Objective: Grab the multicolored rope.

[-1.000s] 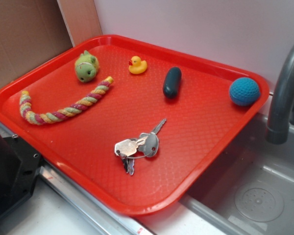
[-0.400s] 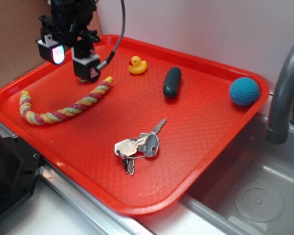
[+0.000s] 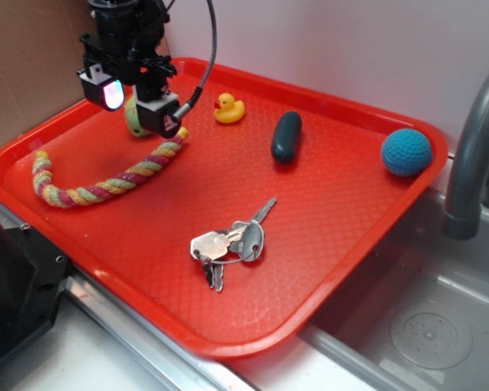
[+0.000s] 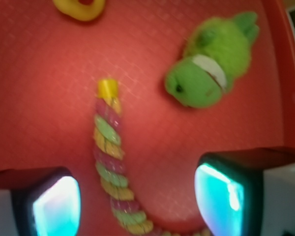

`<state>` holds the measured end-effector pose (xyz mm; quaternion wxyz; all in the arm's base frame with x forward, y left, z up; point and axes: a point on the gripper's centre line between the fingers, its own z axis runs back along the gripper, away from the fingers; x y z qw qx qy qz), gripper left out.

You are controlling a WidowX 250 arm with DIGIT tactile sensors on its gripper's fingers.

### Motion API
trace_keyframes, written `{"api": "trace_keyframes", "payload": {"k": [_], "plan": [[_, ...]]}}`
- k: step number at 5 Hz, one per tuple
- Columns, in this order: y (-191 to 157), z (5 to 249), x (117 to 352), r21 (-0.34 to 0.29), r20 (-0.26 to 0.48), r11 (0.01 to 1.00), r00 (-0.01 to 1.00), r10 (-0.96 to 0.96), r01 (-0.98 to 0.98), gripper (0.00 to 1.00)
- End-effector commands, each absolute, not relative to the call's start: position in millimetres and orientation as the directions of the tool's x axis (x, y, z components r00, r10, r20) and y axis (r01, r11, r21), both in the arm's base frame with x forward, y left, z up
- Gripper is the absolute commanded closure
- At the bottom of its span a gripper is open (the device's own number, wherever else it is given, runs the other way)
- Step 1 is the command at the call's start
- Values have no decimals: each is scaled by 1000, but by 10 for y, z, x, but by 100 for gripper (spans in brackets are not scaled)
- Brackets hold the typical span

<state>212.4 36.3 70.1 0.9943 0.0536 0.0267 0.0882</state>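
The multicolored rope (image 3: 114, 181) lies curved on the left part of the red tray (image 3: 326, 212), its strands yellow, pink, green and white. My gripper (image 3: 138, 102) hovers open above the rope's upper end, with nothing between its fingers. In the wrist view the rope (image 4: 110, 162) runs down between the two glowing pads (image 4: 56, 206), closer to the left one, and my gripper (image 4: 137, 201) is above it, not touching. The yellow tip of the rope (image 4: 107, 88) points away from me.
A round green plush toy (image 4: 211, 69) sits just beyond the rope's end, partly hidden by the gripper in the exterior view. Also on the tray: a yellow duck (image 3: 228, 108), a dark oblong object (image 3: 286, 137), a blue ball (image 3: 407, 151), a key bunch (image 3: 228, 244). A sink faucet (image 3: 473, 155) stands right.
The arm came into view over the tray's back left and has since shifted a little right and down, now above the rope's upper end. The objects have not moved.
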Motion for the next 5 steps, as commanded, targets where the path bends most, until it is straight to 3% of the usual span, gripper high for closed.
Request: {"api": "trace_keyframes", "payload": {"k": [1,2,3,4,5], "plan": [[345,715,2211,111,-39,981,986,164,-159,0],[345,715,2211,111,-39,981,986,164,-159,0],[132,674,2242,83,33,995,999,44,-46,0],[0,544,2200,80,22,997,1000,15,-16,0],[85,252,2048,111,-99,993,994,39,-28,0]]}}
